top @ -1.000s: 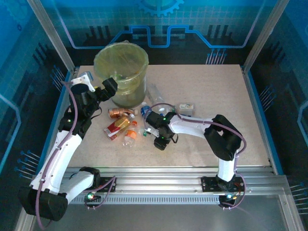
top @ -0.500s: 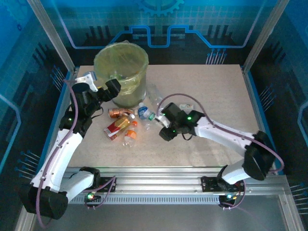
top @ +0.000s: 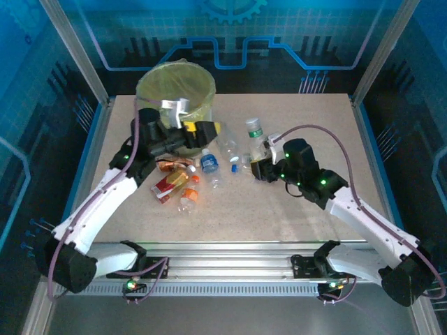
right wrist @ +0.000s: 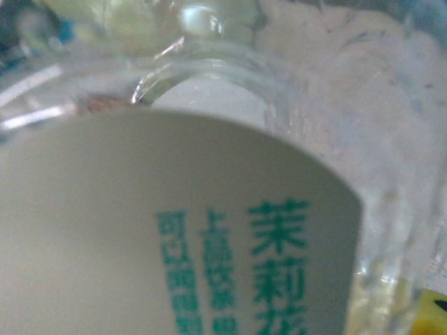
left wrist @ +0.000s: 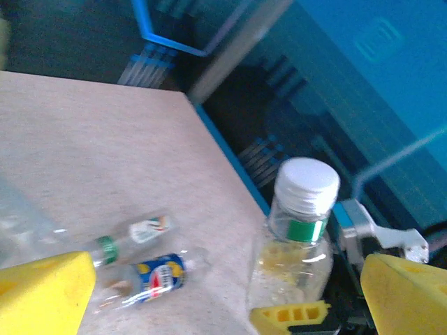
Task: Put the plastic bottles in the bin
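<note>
Beyond right tool (top: pixel 262 155) (bottle (top: pixel 253 130) gripped), bare tabletop (top: pixel 318 115).

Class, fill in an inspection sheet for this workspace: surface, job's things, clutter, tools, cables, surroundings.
surface: beige table, speckled.
job's things: bin at the far left, bag-lined; several bottles lying in front of it; one green-label bottle held upright.
clutter: nothing seen.
tools: left tool open, beside the bin; right tool shut on the green-label bottle.
cables: purple cable arching over the right arm; another along the left arm.
surroundings: blue panels, frame posts, rail at the near edge.
</note>
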### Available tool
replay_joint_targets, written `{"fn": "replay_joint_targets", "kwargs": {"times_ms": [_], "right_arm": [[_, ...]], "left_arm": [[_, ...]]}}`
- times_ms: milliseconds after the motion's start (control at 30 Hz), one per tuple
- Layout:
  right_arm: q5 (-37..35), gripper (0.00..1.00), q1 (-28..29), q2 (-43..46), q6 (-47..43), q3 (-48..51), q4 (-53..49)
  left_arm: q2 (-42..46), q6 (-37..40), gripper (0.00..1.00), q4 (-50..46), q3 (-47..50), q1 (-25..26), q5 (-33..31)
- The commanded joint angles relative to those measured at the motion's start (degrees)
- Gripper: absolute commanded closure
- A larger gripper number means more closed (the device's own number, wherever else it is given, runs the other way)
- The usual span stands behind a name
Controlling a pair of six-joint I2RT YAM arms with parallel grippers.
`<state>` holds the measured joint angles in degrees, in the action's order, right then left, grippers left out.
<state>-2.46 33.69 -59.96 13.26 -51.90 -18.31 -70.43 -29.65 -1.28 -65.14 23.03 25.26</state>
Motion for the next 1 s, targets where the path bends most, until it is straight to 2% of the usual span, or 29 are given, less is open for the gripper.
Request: {"fn": "replay_joint_targets", "kwargs": {"times_ms": [0,167,367,633,967], "right_arm": [[2.21,0.72,-0.56,2.23,2.68,1.17,5.9],[3.35,0.72,-0.65,3.79,3.49,1.18,7.4],[4.54,0.72,-0.6,4.5,3.44,1.07,7.3],[5.78,0.71,-0.56,4.51,3.7,0.68,7.48],[7.53,0.71,-0.56,3.91,3.96,0.29,8.29]], "left_arm": [[-3.53,0.99,0.01,8.1,-2.87,4.22,5.91],[-9.23,2.07,0.01,10.14,-7.85,8.65,8.32],[-13.98,2.41,0.02,10.71,-11.77,10.69,7.93],[-17.25,2.01,0.19,12.45,-14.73,12.07,9.33],[-19.3,0.26,0.33,15.21,-15.2,12.25,10.34]]}}
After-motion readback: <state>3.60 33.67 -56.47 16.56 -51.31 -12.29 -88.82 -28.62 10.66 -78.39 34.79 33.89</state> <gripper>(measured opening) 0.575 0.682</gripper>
